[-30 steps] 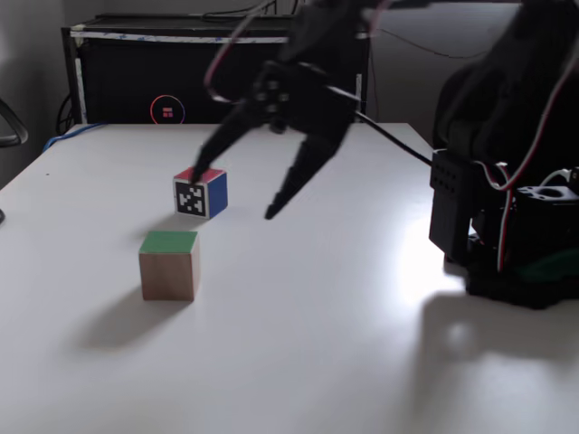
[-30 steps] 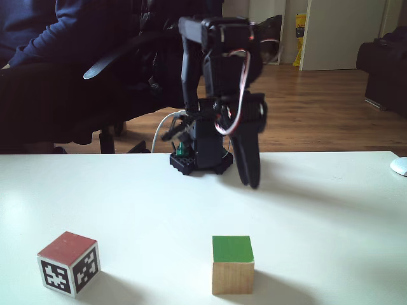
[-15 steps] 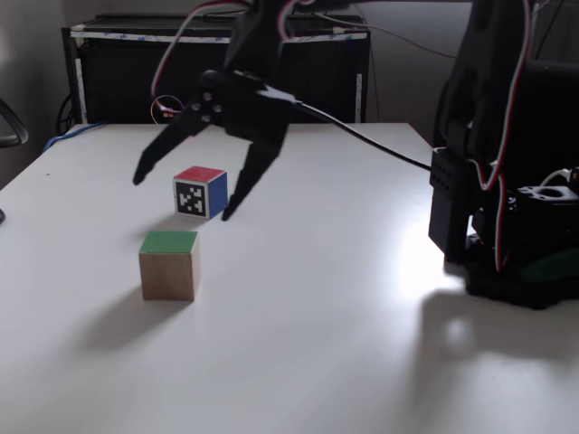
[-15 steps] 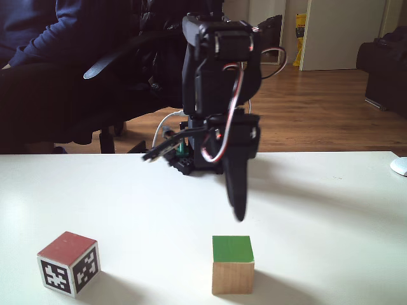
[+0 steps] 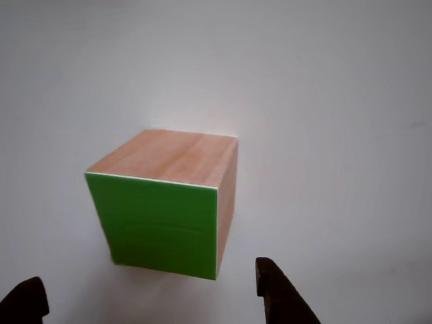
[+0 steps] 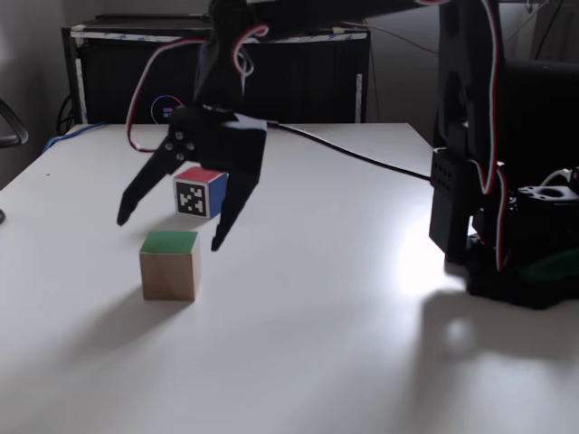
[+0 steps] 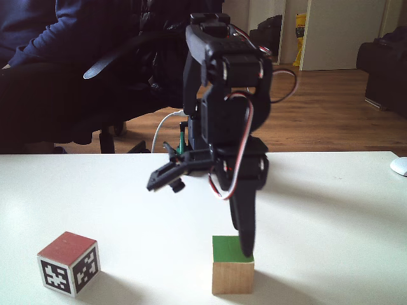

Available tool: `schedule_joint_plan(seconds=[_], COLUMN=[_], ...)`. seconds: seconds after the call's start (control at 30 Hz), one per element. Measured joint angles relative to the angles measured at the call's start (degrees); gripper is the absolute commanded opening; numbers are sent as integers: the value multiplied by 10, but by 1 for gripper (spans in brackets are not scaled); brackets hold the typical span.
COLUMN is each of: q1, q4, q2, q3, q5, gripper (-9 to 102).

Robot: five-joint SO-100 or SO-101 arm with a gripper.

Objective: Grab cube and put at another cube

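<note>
Gripper above cube, jaws spread wide, cube below the gap.

One camera rides with my end effector and looks down from close above onto the green-faced cube and the tabletop. A fixed view stands off to one side, raised, facing across the tabletop toward a dark cabinet. Another fixed view sits low at the table's edge, facing my base and the room behind. Both fixed views share the green-faced cube and the red and blue cube.
</note>
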Motion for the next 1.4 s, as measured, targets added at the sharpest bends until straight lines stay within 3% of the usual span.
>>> schedule_joint_plan(seconds=[0.77,0.9,1.17,1.4], q1=[17,27,28,30], q4=[0,0,9,8], q2=[-156,-173,-183,-183], q3=[-107,-122,-149,-151], q5=[0,9,11,11], gripper=[42,37,16,13])
